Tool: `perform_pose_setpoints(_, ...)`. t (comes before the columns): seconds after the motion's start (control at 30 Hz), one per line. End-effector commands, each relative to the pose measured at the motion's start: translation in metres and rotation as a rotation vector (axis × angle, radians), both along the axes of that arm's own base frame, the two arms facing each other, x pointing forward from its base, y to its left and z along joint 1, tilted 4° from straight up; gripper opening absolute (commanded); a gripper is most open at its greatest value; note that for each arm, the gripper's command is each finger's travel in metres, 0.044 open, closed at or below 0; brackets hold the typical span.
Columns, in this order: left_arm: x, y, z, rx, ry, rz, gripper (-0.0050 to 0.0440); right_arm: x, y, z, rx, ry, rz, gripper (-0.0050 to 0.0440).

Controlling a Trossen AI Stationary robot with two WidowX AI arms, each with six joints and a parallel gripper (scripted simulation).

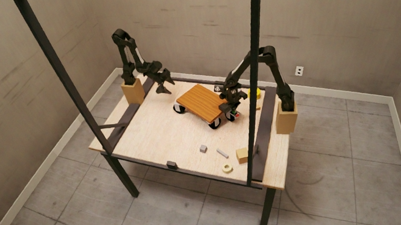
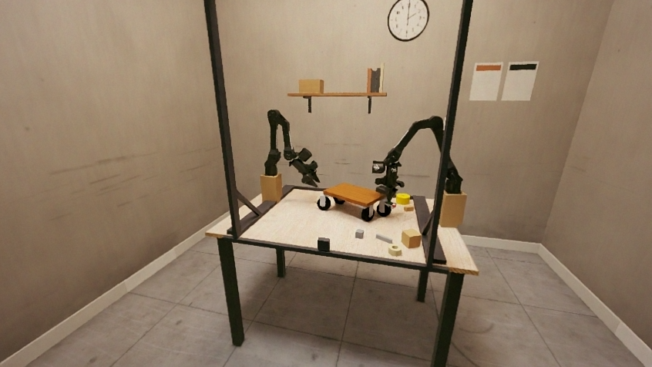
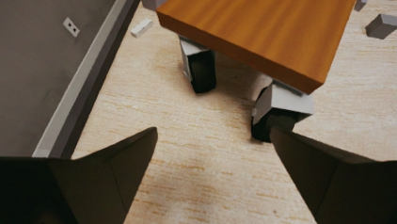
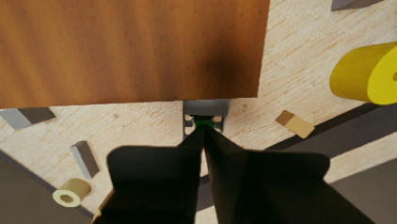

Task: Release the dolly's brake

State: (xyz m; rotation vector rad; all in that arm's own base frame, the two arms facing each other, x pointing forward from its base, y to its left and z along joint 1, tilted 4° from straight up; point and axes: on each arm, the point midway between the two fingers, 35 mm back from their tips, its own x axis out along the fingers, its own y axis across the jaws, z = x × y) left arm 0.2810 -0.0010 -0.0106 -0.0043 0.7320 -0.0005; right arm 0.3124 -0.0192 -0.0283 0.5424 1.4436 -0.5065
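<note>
The dolly [image 1: 202, 103] has an orange wooden deck and black casters and stands on the table; it also shows in the exterior view [image 2: 354, 194]. Its braked caster [image 1: 235, 118] is at the corner nearest the right arm, with a brake pedal that shows a green end [image 4: 203, 123] and a red end [image 1: 236, 112]. My right gripper [image 4: 202, 128] is shut, its fingertips pointing down right at the green end of the pedal. My left gripper [image 1: 163, 84] is open and empty, hovering off the dolly's far corner, with two casters [image 3: 202, 71] ahead of it.
A yellow cylinder [image 1: 254, 93] lies right behind the right gripper, with a small tan block [image 4: 294, 123] near it. A grey cube [image 1: 202, 148], a grey bar [image 1: 222, 153], a tan cube [image 1: 241, 155] and a pale ring [image 1: 227, 168] lie near the front edge. Black frame posts [image 1: 253, 83] stand close by.
</note>
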Motion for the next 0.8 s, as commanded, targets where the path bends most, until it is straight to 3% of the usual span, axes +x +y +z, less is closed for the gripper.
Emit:
perform_pose_setpoints(0.0,0.001,0.000,0.003,0.001,-0.010,-0.001,0.0440,0.000,0.000,-0.003,0.005,-0.002,-0.002,-0.0050)
perform_pose_setpoints(0.27,0.001,0.000,0.003,0.001,-0.010,-0.001,0.0440,0.000,-0.001,-0.006,0.003,-0.001,-0.002,-0.0050)
perform_pose_setpoints(0.33,0.001,0.000,0.003,0.001,-0.010,-0.001,0.0440,0.009,-0.002,0.014,0.000,-0.039,0.000,-0.0050)
perform_pose_setpoints(0.5,0.001,0.000,0.003,0.001,-0.010,-0.001,0.0440,0.004,-0.002,0.071,0.000,-0.040,-0.001,-0.0050)
perform_pose_setpoints(0.53,0.001,0.000,0.003,0.001,-0.010,-0.001,0.0440,0.000,-0.001,0.030,0.001,-0.007,0.000,-0.0050)
perform_pose_setpoints(0.77,0.001,0.000,0.003,0.001,-0.010,-0.001,0.0440,0.000,-0.001,0.030,0.001,-0.007,0.000,-0.0050)
